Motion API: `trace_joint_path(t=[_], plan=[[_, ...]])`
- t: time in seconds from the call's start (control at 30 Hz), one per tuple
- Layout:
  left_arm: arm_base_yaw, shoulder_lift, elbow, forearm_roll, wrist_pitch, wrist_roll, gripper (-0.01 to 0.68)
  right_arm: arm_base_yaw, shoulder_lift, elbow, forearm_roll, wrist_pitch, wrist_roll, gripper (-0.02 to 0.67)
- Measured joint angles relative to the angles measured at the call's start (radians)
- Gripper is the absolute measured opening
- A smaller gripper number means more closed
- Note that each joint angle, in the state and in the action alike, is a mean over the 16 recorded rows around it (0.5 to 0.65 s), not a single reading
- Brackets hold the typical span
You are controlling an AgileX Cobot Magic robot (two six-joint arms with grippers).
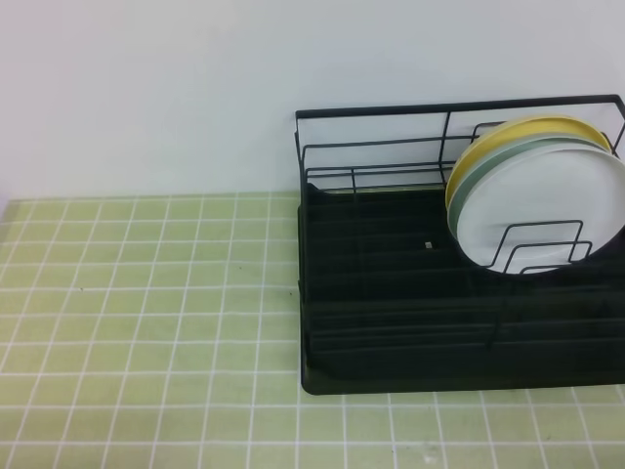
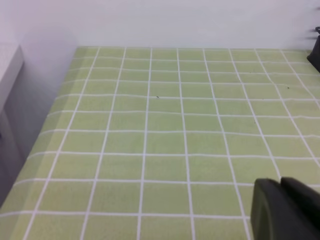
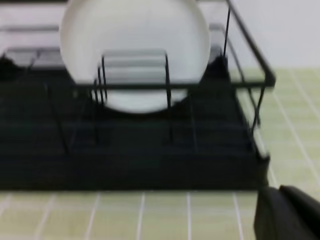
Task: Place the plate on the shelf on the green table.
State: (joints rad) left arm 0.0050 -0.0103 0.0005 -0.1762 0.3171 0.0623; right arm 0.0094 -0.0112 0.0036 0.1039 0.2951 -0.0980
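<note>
A black wire shelf [image 1: 459, 244] sits on the right half of a surface of small yellow-green tiles [image 1: 146, 293], its ribbed tray base flat on the tiles and its tall back rail close to a plain white wall. Three plates stand on edge at the shelf's right end, leaning back toward the rail: a yellow plate [image 1: 518, 132] at the rear, a pale blue-green plate [image 1: 480, 174] in the middle, and the white plate [image 1: 547, 210] in front. The upright wire dividers [image 1: 547, 249] cross the lower face of the white plate and appear to be what keeps it standing, so it looks already seated in its slot. No arm shows in the overhead view. In the right wrist view the white plate [image 3: 135, 45] fills the upper middle behind the dividers, and only a dark corner of the right claw [image 3: 287, 215] shows at the lower right, low over the tiles in front of the shelf and well apart from the plate, touching nothing. Its fingertips are close together; it reads as fully closed and empty. In the left wrist view a dark edge of the left claw [image 2: 285, 210] hangs over bare tiles, likewise closed with nothing in it, far from the shelf, whose black corner [image 2: 315, 55] barely enters at the right edge. Judging by this, the placing seems finished.
</note>
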Motion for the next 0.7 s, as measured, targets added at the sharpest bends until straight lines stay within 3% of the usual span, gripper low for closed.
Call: trace_joint_path(t=[0.7], plan=[[0.000, 0.000, 0.000, -0.002, -0.002, -0.002, 0.000, -0.012, 0.000, 0.000, -0.018, 0.032, -0.004, 0.000]])
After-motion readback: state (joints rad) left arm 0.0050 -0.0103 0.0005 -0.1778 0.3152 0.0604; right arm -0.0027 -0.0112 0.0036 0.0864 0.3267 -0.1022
